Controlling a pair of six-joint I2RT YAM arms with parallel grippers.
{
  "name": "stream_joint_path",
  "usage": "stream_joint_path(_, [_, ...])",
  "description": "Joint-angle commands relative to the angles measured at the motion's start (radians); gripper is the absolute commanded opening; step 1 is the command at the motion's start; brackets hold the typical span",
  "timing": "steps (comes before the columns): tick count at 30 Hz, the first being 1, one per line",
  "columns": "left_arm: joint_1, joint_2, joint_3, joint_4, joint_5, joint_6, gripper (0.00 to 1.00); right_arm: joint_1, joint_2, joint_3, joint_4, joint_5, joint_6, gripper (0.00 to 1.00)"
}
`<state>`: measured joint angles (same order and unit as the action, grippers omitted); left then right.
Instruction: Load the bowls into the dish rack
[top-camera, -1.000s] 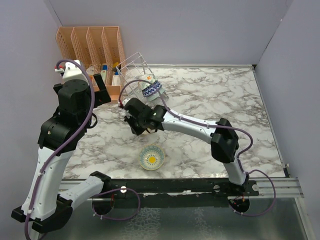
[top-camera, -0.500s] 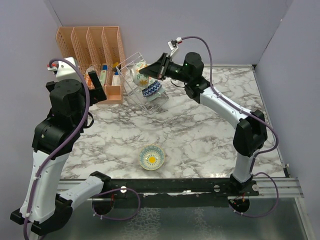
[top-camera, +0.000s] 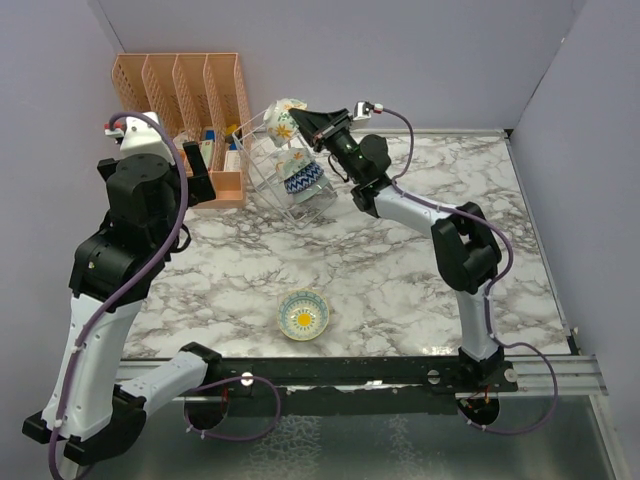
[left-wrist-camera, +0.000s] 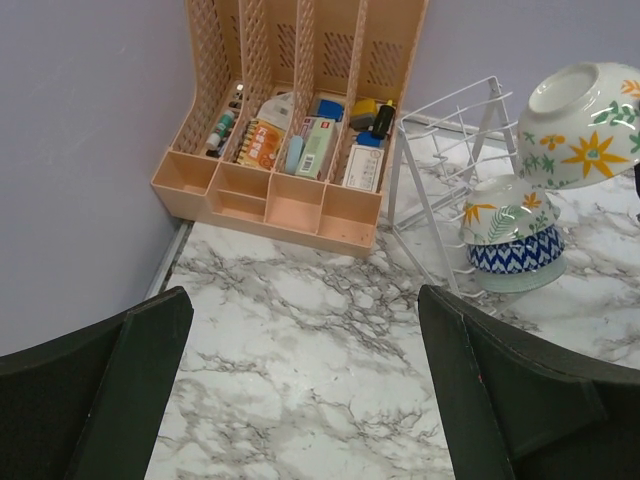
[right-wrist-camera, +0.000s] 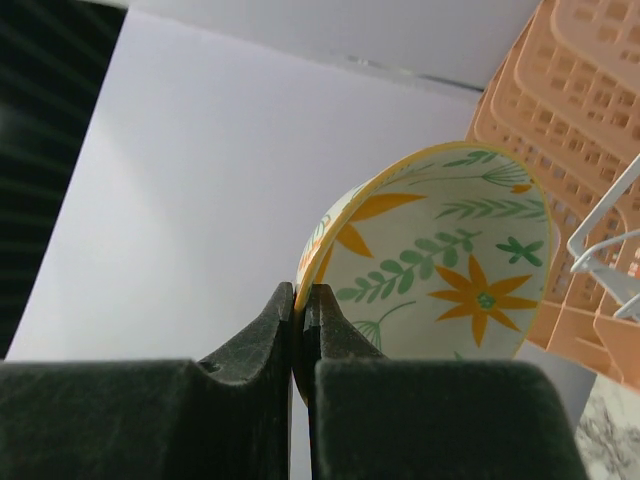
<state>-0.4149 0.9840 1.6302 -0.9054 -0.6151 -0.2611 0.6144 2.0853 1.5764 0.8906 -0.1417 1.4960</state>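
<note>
We pinch the rim of the orange-flower bowl (right-wrist-camera: 450, 270) tight in our right gripper (right-wrist-camera: 303, 300), over the wire dish rack (top-camera: 258, 165) at far left. Our left gripper (left-wrist-camera: 303, 298) gapes wide, holding nothing.

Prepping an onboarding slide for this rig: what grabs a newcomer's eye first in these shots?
The right gripper, jaws pinched on the rim of a flower-painted bowl, holds it tilted above the dish rack at the back of the marble table. In the rack a second flowered bowl is stacked on a blue zigzag bowl, and a sun-patterned bowl lies alone near the table's front edge.
</note>
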Motion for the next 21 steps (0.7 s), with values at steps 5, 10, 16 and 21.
stream_joint_path(5, [-0.008,0.007,-0.024,0.020,-0.008,0.049,0.99,0.023,0.059,0.079,0.025,0.248,0.082,0.01])
stream_joint_path(10, [-0.007,0.004,-0.045,0.024,0.000,0.057,0.99,0.030,0.082,0.059,-0.004,0.262,0.144,0.01])
stream_joint_path(16, [-0.008,0.002,-0.066,0.030,0.010,0.061,0.99,0.050,0.119,0.045,-0.039,0.279,0.225,0.01])
stream_joint_path(21, [-0.007,0.001,-0.083,0.033,0.015,0.065,0.99,0.053,0.155,0.038,-0.021,0.300,0.245,0.01])
